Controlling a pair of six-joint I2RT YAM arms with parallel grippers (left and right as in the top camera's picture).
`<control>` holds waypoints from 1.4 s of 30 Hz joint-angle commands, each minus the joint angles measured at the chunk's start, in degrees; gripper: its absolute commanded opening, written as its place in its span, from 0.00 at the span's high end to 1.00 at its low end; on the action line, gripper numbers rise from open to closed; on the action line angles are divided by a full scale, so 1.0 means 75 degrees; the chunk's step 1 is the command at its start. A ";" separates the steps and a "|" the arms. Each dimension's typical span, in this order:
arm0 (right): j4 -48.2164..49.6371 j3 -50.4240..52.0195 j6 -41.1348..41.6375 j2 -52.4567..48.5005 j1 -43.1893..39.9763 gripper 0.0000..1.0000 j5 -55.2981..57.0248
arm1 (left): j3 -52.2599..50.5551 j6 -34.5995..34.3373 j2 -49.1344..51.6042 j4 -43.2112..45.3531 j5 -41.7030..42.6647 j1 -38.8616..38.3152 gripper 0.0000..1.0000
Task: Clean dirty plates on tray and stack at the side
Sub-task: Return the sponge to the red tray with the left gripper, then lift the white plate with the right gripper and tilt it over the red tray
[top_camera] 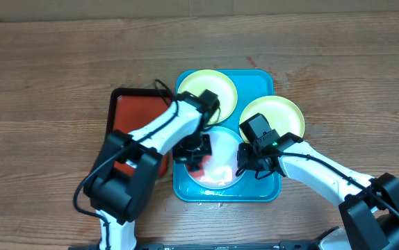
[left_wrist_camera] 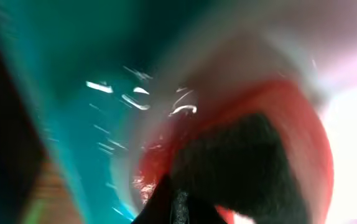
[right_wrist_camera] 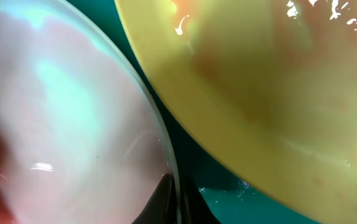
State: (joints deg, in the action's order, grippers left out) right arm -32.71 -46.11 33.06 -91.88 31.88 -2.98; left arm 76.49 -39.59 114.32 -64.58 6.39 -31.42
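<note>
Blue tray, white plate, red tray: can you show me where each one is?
blue tray (top_camera: 259,80), overhead view, bare top right corner.
white plate (top_camera: 222,147), overhead view, its bare middle.
red tray (top_camera: 131,111), overhead view, its red floor.

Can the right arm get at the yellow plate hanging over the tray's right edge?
Probably yes: the yellow-green plate sits right beside the right pincer, with nothing stacked on it or between them.

My left wrist view is all blur: a red smear (left_wrist_camera: 293,118) and a dark mass (left_wrist_camera: 234,168). Overhead, my left arm (top_camera: 161,128) covers part of the pale blue-white round plastic plate (top_camera: 222,168), and my left gripper (top_camera: 197,154) and right gripper (top_camera: 250,165) are both closed.
</note>
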 commanded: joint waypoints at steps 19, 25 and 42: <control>-0.0198 0.0055 -0.0035 -0.0082 -0.0058 0.96 0.0589 | -0.1000 0.1320 -0.3279 0.0367 -0.1830 0.2996 0.96; -0.0192 0.0052 -0.0035 -0.0082 -0.0058 0.96 0.0592 | -0.2136 0.2031 -0.2649 0.1804 -0.0886 0.3605 0.96; -0.2792 -0.2672 -0.1215 -0.0052 0.0079 0.96 0.0627 | 0.0111 0.2110 -0.3488 -0.0417 -0.0606 0.3605 0.12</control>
State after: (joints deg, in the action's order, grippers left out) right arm -50.57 -56.93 29.28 -92.40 31.88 -0.49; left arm 70.04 -24.62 93.12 -64.77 1.58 -4.40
